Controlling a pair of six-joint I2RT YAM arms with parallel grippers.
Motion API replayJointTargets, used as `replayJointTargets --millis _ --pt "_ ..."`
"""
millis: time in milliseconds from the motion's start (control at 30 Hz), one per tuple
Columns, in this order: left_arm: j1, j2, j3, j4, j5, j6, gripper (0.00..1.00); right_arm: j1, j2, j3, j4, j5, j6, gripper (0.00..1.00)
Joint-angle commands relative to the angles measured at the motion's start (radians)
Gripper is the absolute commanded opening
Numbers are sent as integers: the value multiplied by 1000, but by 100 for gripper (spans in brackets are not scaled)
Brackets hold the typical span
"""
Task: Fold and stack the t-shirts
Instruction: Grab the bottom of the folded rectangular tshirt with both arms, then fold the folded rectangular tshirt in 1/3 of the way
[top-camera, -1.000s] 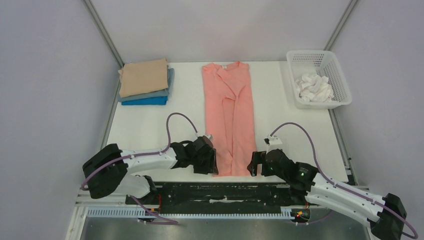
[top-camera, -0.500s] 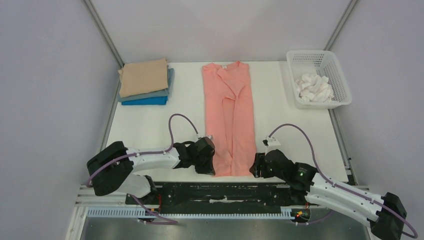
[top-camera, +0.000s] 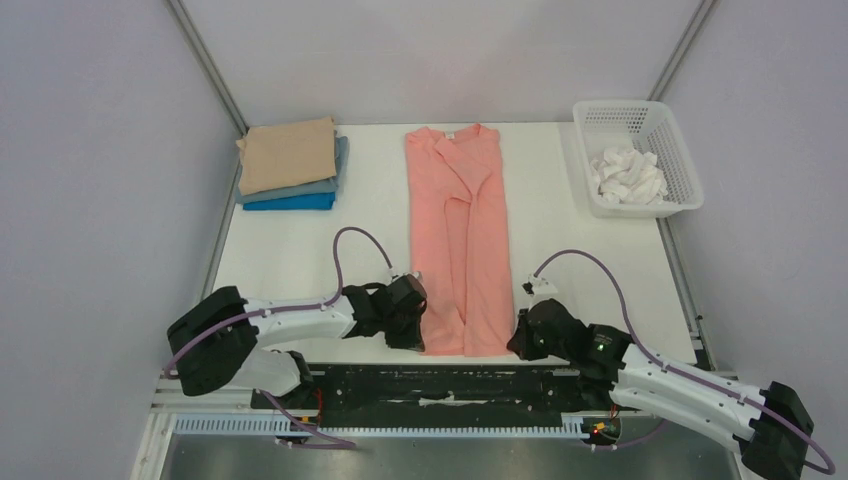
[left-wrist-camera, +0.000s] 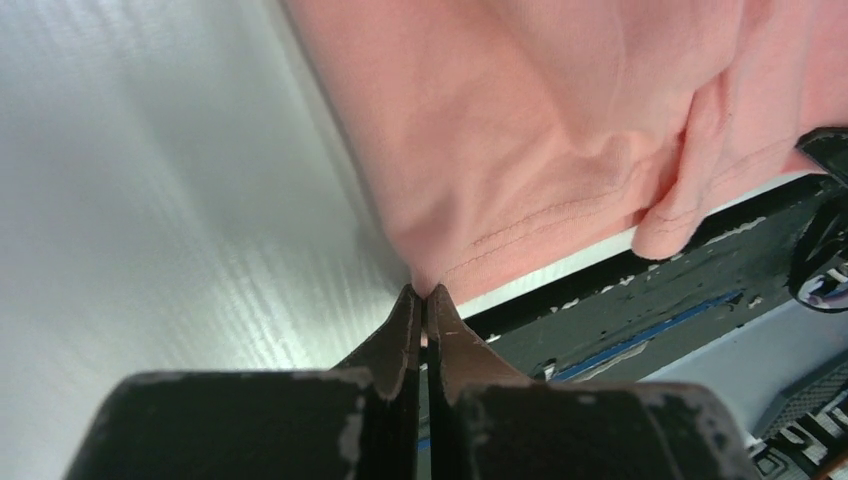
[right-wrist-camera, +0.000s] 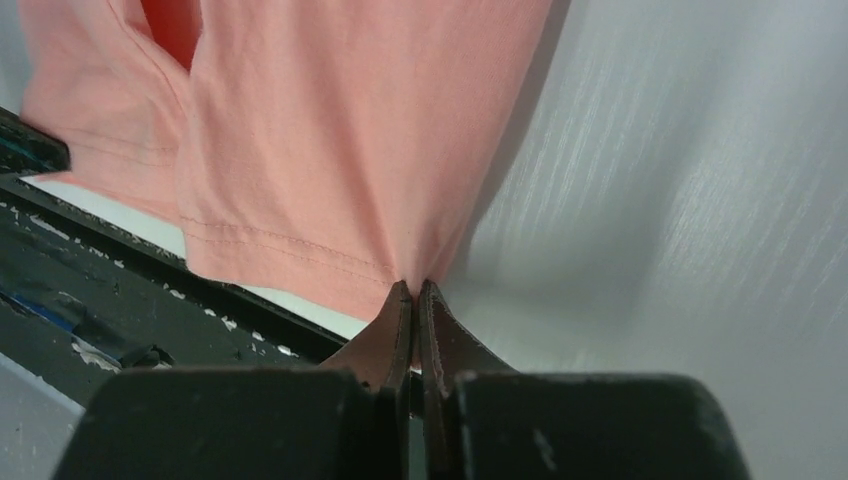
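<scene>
Stretching down the middle of the white table (top-camera: 290, 260), the salmon-pink t-shirt (top-camera: 460, 230) lies flat as a long, narrow strip. Both of its sides are folded in toward its centre line. Its collar points to the far edge and its hem sits right at the near edge, just ahead of my two bases.

At the far left corner sits a stack of three folded rectangles. The tan t-shirt (top-camera: 288, 153) is on top, the grey-blue t-shirt (top-camera: 300, 189) is under it, and the bright blue t-shirt (top-camera: 290, 203) is at the bottom, showing only as a thin band along the near side. This stack is well apart from the pink strip.

At the far right corner stands a white mesh basket (top-camera: 650, 112) with a bundle of white cloths (top-camera: 628, 175) in it.

My left gripper (left-wrist-camera: 424, 298) is down at the near left corner of the hem, its jaws pressed together on a pinch of the pink fabric. My right gripper (right-wrist-camera: 414, 290) is at the near right corner of the same hem, its jaws likewise clamped on the cloth there. The fabric puckers up into each pinch, and one loose fold of the hem lies on the table between my two grips.
</scene>
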Motion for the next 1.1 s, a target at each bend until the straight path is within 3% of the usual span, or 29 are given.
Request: replayJointTargets --millis 0,133,333,533,667,933,1067 --pt "-4 -75 -9 -164 -70 65 2 1 -38 17 -182 -47 -33 0" --pt "-6 -95 -7 -226 4 113 2 0 -95 -18 -130 -188 -51 0" --pt "-12 -115 -26 -131 158 110 2 1 -131 -38 -35 -322 -62 0" --pt "-8 -182 42 -115 54 112 2 1 -126 87 -47 -128 -118 0" --pt "21 -118 158 -116 -15 153 2 1 -73 137 31 -32 -159 0" --pt "235 10 293 -92 -27 218 2 -35 104 263 150 283 -220 0" --pt "353 54 341 -65 -1 261 2 -110 206 302 338 260 -322 0"
